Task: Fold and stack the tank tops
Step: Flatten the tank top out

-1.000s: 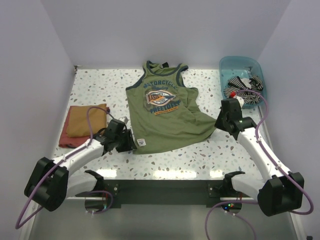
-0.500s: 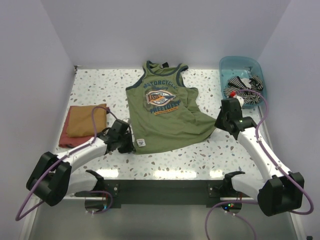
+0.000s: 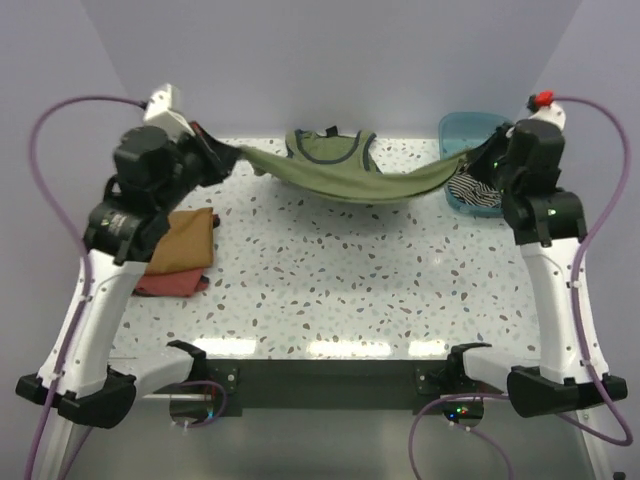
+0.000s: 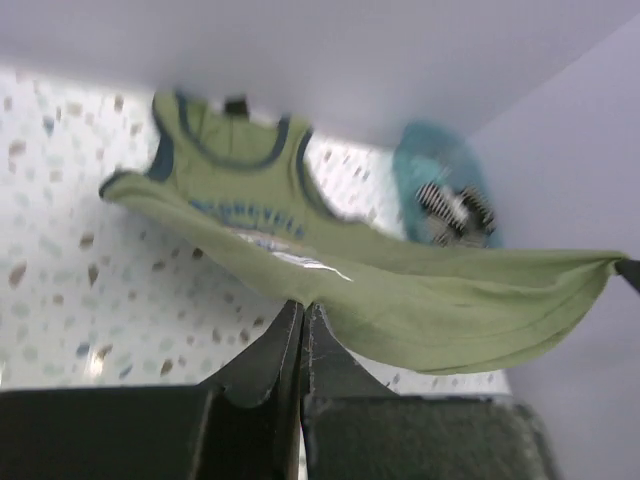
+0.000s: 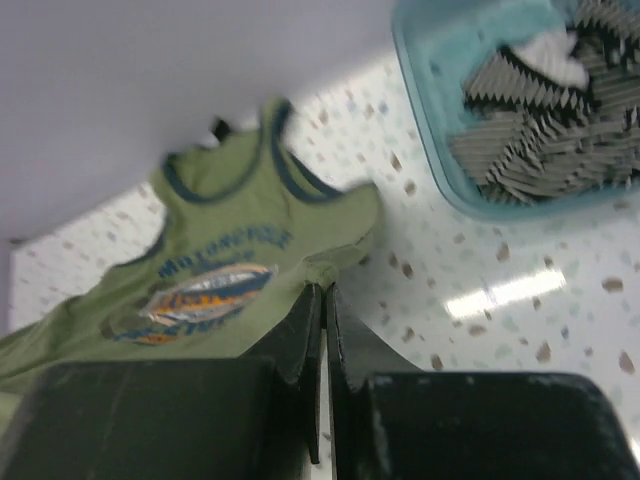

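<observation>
Jaws of both grippers were pressed together, each pinching a bottom corner of the green tank top. The left gripper and right gripper were held high and well apart. The hem hung stretched between them above the table, while the strap end lay at the far edge of the surface (the chest print showed in both wrist views). No fold was complete on this garment. The striped tank top lay crumpled in the blue bin at the right rear, with neither gripper holding it. A folded orange cloth rested at the left. Assessment: the task was about halfway done, and the green and striped tops were yet to be folded and stacked.
</observation>
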You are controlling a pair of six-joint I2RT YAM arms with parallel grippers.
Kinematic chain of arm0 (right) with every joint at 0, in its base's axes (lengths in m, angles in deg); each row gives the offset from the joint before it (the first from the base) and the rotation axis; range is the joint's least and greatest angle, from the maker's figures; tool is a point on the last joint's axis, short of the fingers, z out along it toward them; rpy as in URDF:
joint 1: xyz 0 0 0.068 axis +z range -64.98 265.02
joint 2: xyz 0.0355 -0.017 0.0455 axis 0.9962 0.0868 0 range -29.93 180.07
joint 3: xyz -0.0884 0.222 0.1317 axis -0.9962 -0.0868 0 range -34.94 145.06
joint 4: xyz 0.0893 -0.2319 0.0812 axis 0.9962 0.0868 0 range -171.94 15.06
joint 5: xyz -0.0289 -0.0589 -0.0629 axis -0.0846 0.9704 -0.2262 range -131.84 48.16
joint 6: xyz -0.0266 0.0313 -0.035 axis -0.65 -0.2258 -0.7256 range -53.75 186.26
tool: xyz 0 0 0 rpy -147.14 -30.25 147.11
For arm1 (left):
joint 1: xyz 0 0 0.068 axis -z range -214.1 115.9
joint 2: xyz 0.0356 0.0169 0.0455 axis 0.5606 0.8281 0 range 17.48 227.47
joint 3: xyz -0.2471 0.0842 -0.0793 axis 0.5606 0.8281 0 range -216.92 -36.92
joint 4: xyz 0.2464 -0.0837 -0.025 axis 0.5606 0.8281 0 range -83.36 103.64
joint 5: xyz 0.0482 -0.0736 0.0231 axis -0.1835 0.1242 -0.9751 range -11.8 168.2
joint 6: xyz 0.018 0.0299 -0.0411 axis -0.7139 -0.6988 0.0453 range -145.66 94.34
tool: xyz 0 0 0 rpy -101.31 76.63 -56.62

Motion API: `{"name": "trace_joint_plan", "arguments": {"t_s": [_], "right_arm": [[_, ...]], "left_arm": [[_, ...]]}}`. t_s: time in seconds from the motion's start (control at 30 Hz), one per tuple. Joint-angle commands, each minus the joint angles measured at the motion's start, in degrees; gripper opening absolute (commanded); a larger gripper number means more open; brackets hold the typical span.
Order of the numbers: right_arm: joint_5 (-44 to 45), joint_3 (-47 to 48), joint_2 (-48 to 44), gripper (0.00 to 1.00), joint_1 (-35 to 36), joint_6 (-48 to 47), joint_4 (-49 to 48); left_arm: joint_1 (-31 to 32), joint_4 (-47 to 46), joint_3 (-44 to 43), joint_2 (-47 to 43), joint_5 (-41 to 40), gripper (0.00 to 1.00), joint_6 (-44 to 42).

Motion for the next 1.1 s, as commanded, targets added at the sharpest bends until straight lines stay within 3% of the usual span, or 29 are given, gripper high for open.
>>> {"name": "trace_joint_plan", "arguments": {"t_s": [0.0,0.03,0.17,0.3,0.47,0.7,0.9,0.93,1.0,1.07], "right_arm": [[0.02,18.17,1.37,0.0,-0.39,-0.27,4.44],[0.11,21.9,3.11,0.0,-0.48,-0.27,5.41],[-0.15,39.11,5.24,0.0,-0.48,-0.8,7.88],[0.38,46.44,4.81,0.0,-0.39,-1.85,6.4],[0.21,45.14,1.73,0.0,-0.4,-2.47,0.16],[-6.45,44.88,8.13,0.0,-0.48,-2.38,-1.69],[-15.6,42.15,22.01,0.0,-0.48,-1.15,-10.11],[-17.36,43.2,27.16,0.0,-0.48,-0.98,-11.0],[-19.3,50.01,32.37,0.0,-0.48,-0.8,-12.85],[-20.45,57.14,40.35,0.0,-0.48,-0.1,-12.6]], "left_arm": [[-0.34,4.58,-15.68,1.16,-3.76,0.0,-1.95],[-0.34,4.93,-22.15,1.95,-5.51,0.0,-1.86],[-0.43,5.11,-33.08,4.59,-7.11,0.0,-0.9],[-0.43,0.38,-35.83,3.28,-8.07,0.0,0.68],[-0.43,-1.31,-40.66,4.5,-11.06,0.0,0.25],[-0.43,-6.48,-38.39,9.24,-11.77,0.0,-0.11],[-7.36,-16.22,-37.85,23.55,3.05,0.0,2.26],[-8.5,-18.42,-39.69,26.01,8.65,0.0,2.7],[-11.93,-21.34,-45.47,34.88,12.47,0.0,4.71],[-15.52,-24.49,-56.8,44.61,19.41,0.0,7.17]]}}
